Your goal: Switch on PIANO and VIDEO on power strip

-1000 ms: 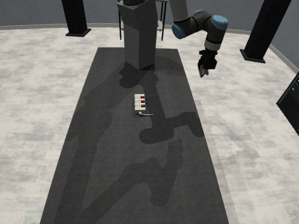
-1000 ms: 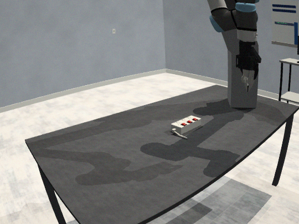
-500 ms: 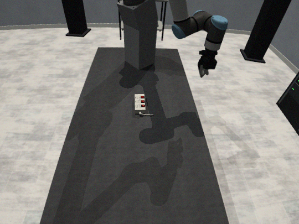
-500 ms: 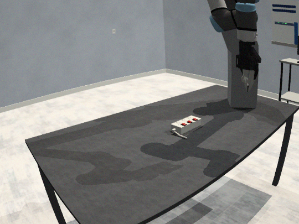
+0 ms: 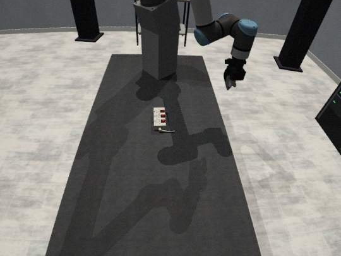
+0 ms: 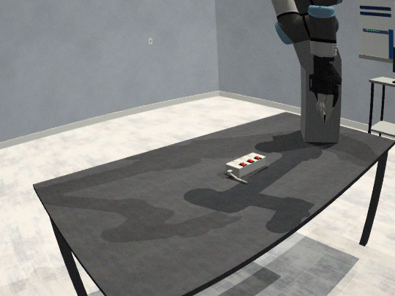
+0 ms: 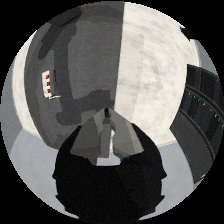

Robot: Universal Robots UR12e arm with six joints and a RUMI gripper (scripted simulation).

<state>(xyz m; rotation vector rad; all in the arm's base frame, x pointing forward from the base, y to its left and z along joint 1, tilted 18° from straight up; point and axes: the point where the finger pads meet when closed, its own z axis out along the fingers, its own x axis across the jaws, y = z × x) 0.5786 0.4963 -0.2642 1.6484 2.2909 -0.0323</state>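
A white power strip (image 5: 160,116) (image 6: 246,164) (image 7: 45,83) lies the right way up near the middle of the dark table (image 5: 126,188) (image 6: 146,199). It carries three red rocker switches in a row; their labels are too small to read. A short grey cable stub (image 5: 167,130) (image 6: 237,177) sticks out at its near end. My gripper (image 5: 230,86) (image 6: 323,115) (image 7: 107,108) is shut on nothing. It hangs high above the table's right edge, well away from the strip, fingers pointing down.
The robot's grey pedestal (image 5: 159,36) (image 6: 321,101) stands at the table's far end. Black pillars (image 5: 83,11) (image 5: 304,27) stand on the floor behind. A dark cabinet (image 5: 331,119) (image 7: 200,125) stands at the right. A small side table (image 6: 382,104) stands beyond the pedestal.
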